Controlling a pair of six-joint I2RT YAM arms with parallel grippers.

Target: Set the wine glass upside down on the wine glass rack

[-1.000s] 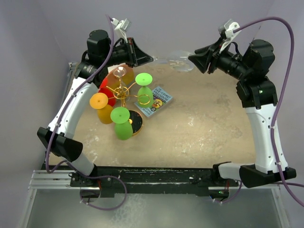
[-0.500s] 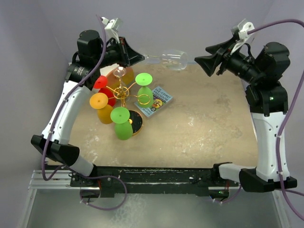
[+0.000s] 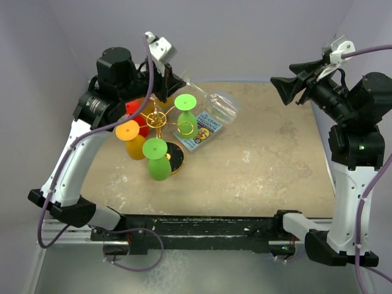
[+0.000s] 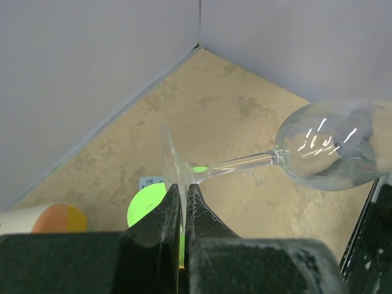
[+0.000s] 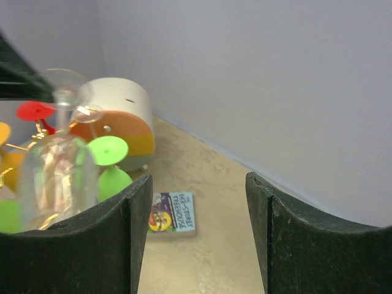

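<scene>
**Clear glass pinched by its foot, beside the rack**

Top view: the wine glass [image 3: 223, 105] almost vanishes against the counter [image 3: 263, 159], held in the air just right of the wine glass rack [image 3: 158, 117]. The left tool [image 3: 176, 82] reaches in from the far left. The right tool [image 3: 283, 89] is high at the far right, well apart.

Left wrist: the fingers pinch the foot's rim, and the bowl is cut off at the right edge.

Right wrist: the fingers are spread and empty, and the glass is a blur on the left.

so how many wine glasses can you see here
5. The clear glass is held in the left claw, right of the rack; hanging on the rack: red glass back left, orange glass left, front green glass, right green glass. The left arm may hide more.
</scene>
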